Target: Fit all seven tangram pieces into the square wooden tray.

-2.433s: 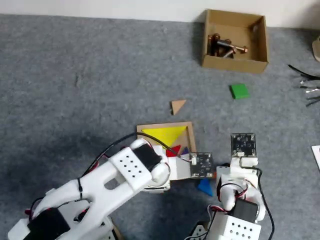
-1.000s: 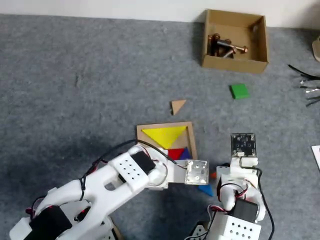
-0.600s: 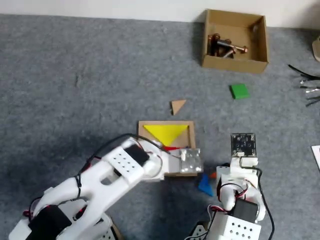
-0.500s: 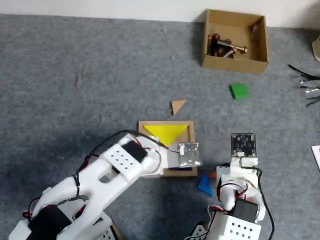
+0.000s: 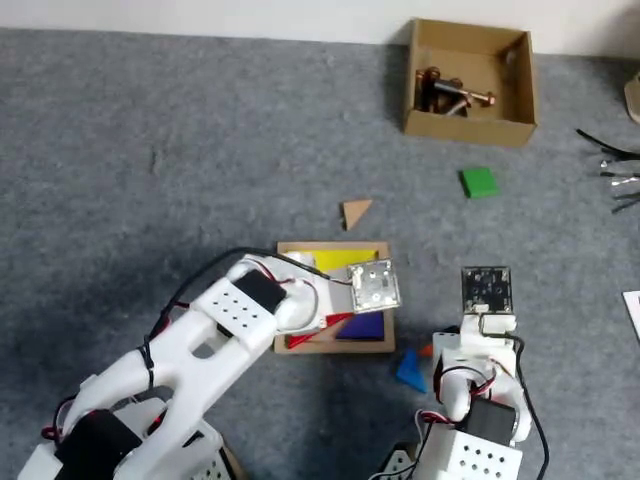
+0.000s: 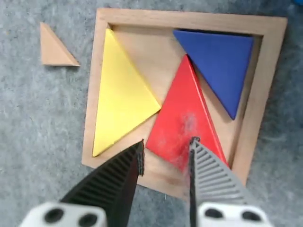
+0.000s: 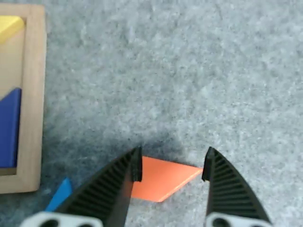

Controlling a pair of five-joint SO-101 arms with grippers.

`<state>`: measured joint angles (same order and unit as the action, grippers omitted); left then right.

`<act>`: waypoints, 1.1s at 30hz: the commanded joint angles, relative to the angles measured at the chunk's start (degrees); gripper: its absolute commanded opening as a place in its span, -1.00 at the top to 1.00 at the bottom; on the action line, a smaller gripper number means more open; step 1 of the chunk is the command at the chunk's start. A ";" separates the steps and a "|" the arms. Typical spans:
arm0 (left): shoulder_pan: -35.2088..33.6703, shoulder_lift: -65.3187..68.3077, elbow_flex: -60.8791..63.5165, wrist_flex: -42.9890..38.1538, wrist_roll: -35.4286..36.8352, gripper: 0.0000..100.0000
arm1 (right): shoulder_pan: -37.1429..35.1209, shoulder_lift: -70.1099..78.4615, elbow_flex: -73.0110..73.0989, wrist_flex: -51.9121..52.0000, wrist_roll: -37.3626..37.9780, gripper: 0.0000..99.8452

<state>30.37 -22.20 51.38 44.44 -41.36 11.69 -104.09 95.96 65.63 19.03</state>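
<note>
Nearest the robot, the right pincer [image 7: 172,165] hangs wide open over the orange piece [image 7: 163,180] on the grey carpet [image 7: 189,71] and holds nothing. A small blue piece [image 7: 57,197] lies just beside it. A bit farther out, the left pincer [image 6: 165,147] is open about halfway and holds nothing too. It hangs over the near tip of the red triangle [image 6: 182,118] in the wooden tray [image 6: 189,19]. The yellow triangle [image 6: 120,94] and the big blue triangle [image 6: 220,61] lie in the tray as well. I think the red one needs a small push to sit snug. To do that well, go low, push slowly on its edge, and do not bump the yellow one or slide the tray. Farther off lie the tan triangle [image 5: 355,211] and the green square [image 5: 478,182].
</note>
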 commanded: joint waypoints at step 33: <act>-0.04 -0.13 0.48 2.11 13.98 0.55 | 0.57 -1.10 5.93 -1.80 3.60 0.59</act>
<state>31.16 -22.20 51.47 49.45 -27.03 11.69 -104.09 95.96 65.63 21.85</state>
